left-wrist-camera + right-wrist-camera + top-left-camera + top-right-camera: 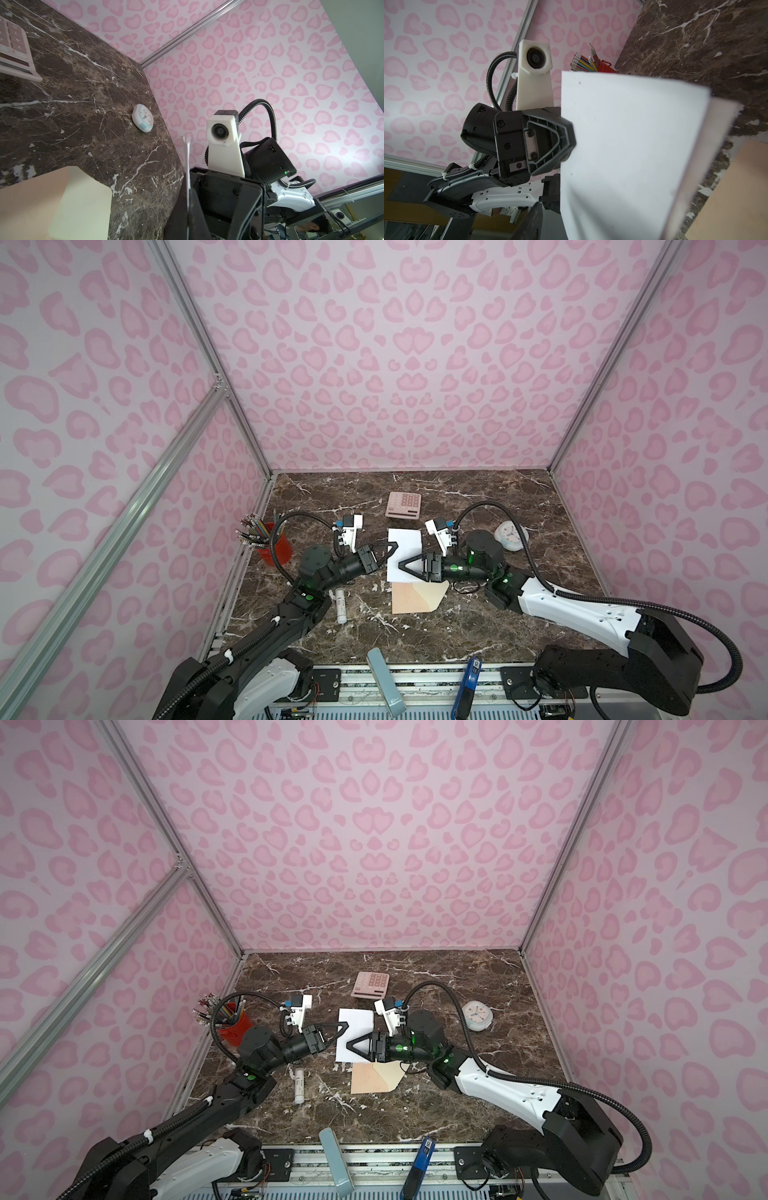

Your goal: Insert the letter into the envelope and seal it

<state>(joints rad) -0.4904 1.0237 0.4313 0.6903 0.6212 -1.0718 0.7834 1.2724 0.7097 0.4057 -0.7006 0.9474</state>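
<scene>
The letter, clamped at one edge by the left gripper beside the envelope, could buckle or slip if the right gripper, its jaw gap unreadable, closes askew.

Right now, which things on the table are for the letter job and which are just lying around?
For the job: letter, in the left gripper; envelope, flap open.
Just lying about: pink calculator, little clock, red pencil cup, white tube.
</scene>
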